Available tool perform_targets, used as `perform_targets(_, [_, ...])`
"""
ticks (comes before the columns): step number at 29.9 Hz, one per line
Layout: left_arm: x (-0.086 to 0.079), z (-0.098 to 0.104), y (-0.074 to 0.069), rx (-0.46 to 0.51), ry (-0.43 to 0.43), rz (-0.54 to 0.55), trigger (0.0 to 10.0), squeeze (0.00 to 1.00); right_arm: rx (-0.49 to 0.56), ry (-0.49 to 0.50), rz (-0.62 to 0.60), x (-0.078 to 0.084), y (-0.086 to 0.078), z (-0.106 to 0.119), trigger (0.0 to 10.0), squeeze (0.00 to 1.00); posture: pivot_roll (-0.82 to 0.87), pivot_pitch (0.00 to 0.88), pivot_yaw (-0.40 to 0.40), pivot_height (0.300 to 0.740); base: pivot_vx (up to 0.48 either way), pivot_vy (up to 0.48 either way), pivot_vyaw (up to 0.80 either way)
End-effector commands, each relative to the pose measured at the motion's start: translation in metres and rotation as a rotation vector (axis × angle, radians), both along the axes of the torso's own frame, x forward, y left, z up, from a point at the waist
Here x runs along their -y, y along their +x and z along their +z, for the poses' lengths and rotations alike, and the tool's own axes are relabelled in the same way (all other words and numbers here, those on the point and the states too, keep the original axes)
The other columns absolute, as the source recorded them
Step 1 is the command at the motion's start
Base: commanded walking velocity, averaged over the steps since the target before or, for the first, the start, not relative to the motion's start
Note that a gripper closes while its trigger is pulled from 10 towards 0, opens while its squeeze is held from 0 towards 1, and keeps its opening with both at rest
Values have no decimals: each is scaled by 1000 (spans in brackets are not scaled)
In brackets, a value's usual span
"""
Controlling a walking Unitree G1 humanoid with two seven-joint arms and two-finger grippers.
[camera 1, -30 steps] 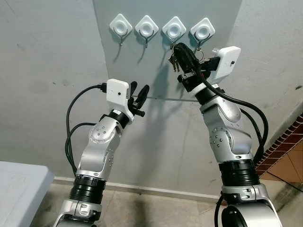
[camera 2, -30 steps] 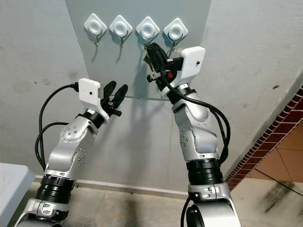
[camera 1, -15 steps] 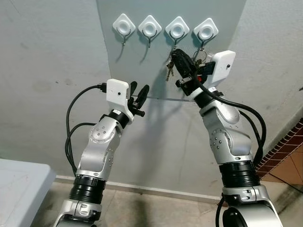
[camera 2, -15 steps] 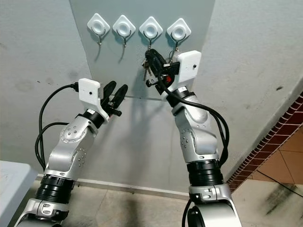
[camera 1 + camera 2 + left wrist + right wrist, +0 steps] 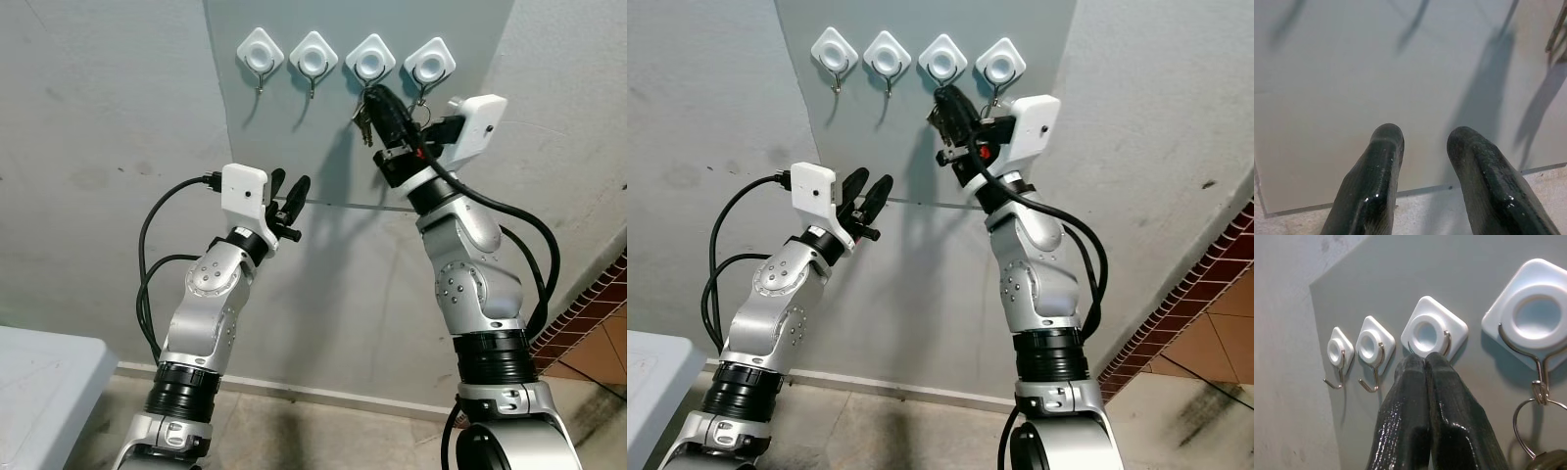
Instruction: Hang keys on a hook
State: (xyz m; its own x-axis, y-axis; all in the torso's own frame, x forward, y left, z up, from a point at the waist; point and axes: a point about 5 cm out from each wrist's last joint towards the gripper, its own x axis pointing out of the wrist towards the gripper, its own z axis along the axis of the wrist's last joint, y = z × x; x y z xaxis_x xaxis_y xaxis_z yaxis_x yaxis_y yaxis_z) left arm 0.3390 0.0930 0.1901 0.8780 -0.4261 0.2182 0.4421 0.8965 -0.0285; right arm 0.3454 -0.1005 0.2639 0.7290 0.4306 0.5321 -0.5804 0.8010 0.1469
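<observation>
Four white diamond hooks sit in a row on a grey wall panel. My right gripper (image 5: 378, 94) is raised with its tips just below the third hook (image 5: 370, 57), shut on a bunch of keys (image 5: 360, 118) that dangles beside its fingers. In the right wrist view the closed right gripper (image 5: 1424, 360) touches the base of that third hook (image 5: 1433, 329). My left gripper (image 5: 290, 181) is held lower, below the two leftmost hooks and facing the panel. Its fingers (image 5: 1385, 147) are open with nothing between them.
The fourth hook (image 5: 1535, 316) carries another key ring (image 5: 1528, 418). The two leftmost hooks (image 5: 261, 54) are bare. A white table corner (image 5: 39, 382) is at the lower left, and brick tiling (image 5: 598, 294) runs along the lower right.
My right gripper dipped with the keys half a second ago and has since risen back up to the third hook. The left arm has stayed still.
</observation>
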Motion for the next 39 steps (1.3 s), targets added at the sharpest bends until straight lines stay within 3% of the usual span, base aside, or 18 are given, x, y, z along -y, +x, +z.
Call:
perform_targets(1, [-2,5,1,13,-5,11,10000,0,5,39,9,1,0,8,10000,0,65,1,10,740,0,0,0])
perform_targets(19, [-1,5,0,12,-7,13,10000,0,-169,197,13,9,8,-3,10000,0,68,7,7,740,0,0,0])
perform_targets(20, [-1,5,0,11,-7,14,10000,0,-162,194,21,9,6,-4,10000,341,68,6,7,740,0,0,0])
perform_targets(21, [-1,5,0,11,-8,14,10000,0,-159,193,28,9,5,-4,10000,341,68,6,7,740,0,0,0])
perform_targets(22, [-1,4,0,10,-8,15,10000,0,-164,193,33,9,4,-6,10000,1000,68,7,7,740,0,0,0])
perform_targets(31, [-3,3,1,9,6,29,10000,0,-198,200,27,16,-11,-28,10000,1000,69,0,7,740,0,0,0])
perform_targets(39, [-9,-20,3,-20,78,113,10000,0,-283,117,-42,27,-37,-77,10000,1000,71,0,7,740,0,0,0])
